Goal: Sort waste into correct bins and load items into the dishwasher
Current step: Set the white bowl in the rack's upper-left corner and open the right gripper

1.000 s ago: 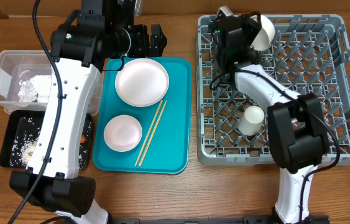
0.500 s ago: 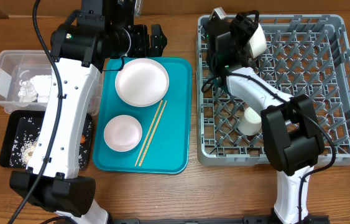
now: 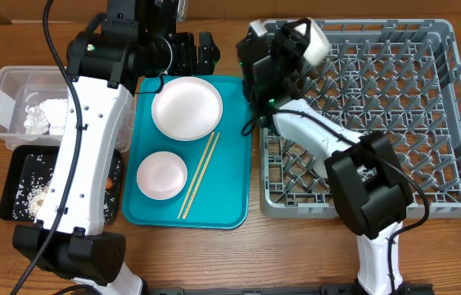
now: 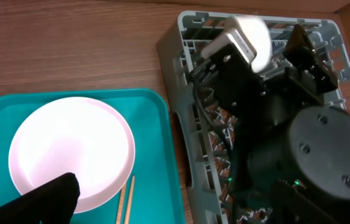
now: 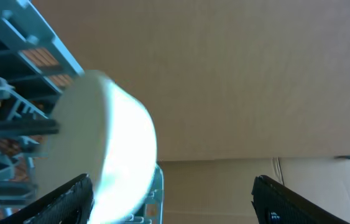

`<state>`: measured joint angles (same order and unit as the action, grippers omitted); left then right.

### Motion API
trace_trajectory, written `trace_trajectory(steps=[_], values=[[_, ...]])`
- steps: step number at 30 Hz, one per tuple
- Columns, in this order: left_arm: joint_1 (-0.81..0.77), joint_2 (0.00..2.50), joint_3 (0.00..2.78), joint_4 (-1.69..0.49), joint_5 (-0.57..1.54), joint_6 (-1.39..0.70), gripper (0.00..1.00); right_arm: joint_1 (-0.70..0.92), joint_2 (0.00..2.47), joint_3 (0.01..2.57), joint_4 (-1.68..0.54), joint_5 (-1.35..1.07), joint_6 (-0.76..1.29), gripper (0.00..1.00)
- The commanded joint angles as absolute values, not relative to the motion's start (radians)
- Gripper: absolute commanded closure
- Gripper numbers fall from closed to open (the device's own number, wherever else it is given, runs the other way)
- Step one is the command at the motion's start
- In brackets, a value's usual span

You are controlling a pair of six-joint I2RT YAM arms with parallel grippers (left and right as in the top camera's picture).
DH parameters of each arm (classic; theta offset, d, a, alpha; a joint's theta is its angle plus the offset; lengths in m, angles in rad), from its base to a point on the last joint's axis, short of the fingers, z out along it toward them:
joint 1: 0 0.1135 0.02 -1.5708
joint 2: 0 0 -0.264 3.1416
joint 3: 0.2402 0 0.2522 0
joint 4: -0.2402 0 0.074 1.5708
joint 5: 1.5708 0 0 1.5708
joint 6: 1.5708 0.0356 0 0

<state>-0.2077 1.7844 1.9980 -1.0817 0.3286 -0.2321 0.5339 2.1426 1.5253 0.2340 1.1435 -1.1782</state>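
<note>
Loading step here — my right end effector (image 5: 171, 190) is spread wide, pinching nothing; the white bowl (image 5: 106, 143) looks tipped on edge in the far corner of the dish rack (image 3: 459, 201), by the teal tray (image 3: 238, 209). Next, I reckon: back out clear, then go for the plate (image 3: 186, 107).

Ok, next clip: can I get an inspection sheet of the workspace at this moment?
Surface: wooden table, no spills seen.
Job's things: plate, pink bowl and chopsticks on the teal tray; white bowl at the far left corner of the grey rack; napkin in the clear tub; rice in the black tray.
Clutter: nothing seen.
Hands: left hand open near the teal tray's far edge, empty; right hand open, white bowl blurred beside one finger.
Cables: black cable along the left arm.
Surroundings: brown board behind the rack.
</note>
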Motion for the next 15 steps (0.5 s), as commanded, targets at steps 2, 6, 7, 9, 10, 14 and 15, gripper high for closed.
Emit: trace_trajectory(steps=[2, 6, 7, 9, 10, 14, 15], values=[[-0.208, 1.778, 2.02, -1.081, 0.325, -0.224, 0.0, 0.552, 2.147, 1.542, 0.236, 1.2, -1.145, 0.16], [-0.208, 1.778, 2.02, -1.081, 0.325, -0.224, 0.0, 0.553, 2.147, 1.542, 0.224, 1.267, -1.109, 0.16], [-0.208, 1.778, 2.02, -1.081, 0.325, -0.224, 0.0, 0.553, 2.147, 1.542, 0.223, 1.28, -1.098, 0.16], [-0.208, 1.778, 2.02, -1.081, 0.325, -0.224, 0.0, 0.553, 2.147, 1.542, 0.222, 1.295, -1.091, 0.14], [-0.208, 1.778, 2.02, -1.081, 0.326, -0.224, 0.0, 0.553, 2.146, 1.542, 0.222, 1.301, -1.092, 0.13], [-0.208, 1.778, 2.02, -1.081, 0.325, -0.224, 0.0, 0.554, 2.13, 1.542, 0.222, 1.303, -1.084, 0.06], [-0.208, 1.778, 2.02, -1.081, 0.325, -0.224, 0.0, 0.554, 2.12, 1.542, 0.222, 1.305, -1.068, 0.03]])
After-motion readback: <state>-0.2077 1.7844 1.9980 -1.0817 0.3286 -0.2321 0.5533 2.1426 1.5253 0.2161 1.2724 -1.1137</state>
